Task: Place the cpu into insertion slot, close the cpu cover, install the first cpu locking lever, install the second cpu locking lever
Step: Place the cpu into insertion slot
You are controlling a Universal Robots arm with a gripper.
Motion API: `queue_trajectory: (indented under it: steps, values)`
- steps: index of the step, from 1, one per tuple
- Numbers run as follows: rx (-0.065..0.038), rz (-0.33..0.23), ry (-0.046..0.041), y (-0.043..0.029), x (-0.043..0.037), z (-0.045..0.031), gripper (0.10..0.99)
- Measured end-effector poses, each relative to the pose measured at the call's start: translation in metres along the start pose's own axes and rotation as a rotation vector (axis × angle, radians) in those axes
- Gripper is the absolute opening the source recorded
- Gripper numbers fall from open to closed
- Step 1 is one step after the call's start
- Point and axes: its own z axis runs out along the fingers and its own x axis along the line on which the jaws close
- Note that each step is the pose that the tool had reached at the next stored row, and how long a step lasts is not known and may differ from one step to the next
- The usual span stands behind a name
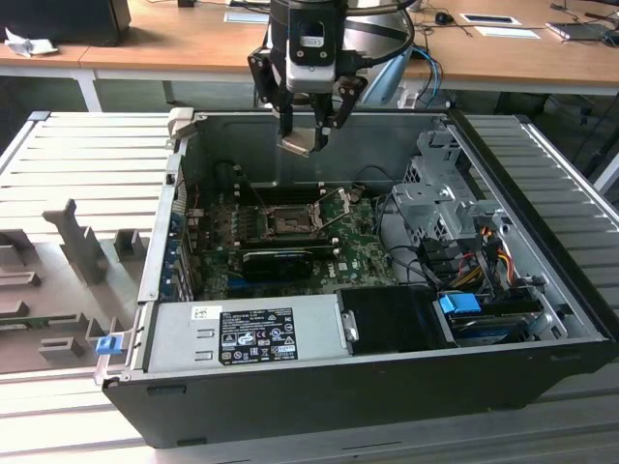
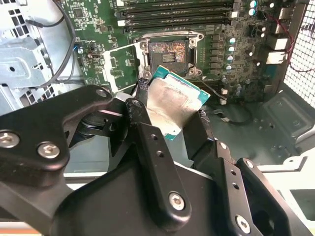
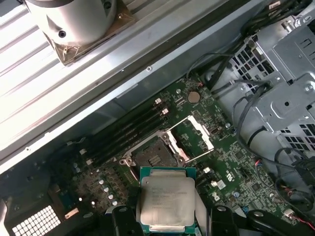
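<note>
Jaws hold cpu [image 2: 172, 105] over insertion slot [image 2: 168, 53]; cover [image 3: 201, 132] raised.

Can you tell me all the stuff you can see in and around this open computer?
computer case: one, black and grey, lying open on the table
table: one, ribbed grey, under the case
circuit board: one, green, on the case floor
socket: one, black with a metal rim, on the board, empty
cover: one, silver frame, swung open beside the socket
memory sticks: a few, black, in a row beside the socket
long card: one, black, on the board by the socket
power box: one, silver-grey, along the case's front wall
drive cage: one, grey metal, at the exterior view's right
chip: one, silver with a green edge, held above the board
gripper: one, black, shut on the chip
</note>
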Motion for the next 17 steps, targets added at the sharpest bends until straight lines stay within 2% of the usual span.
queue_trajectory:
  steps: [17]
  values:
    - [-0.002, 0.111, -0.0099, -0.0001, 0.0000, 0.0009, 0.529]
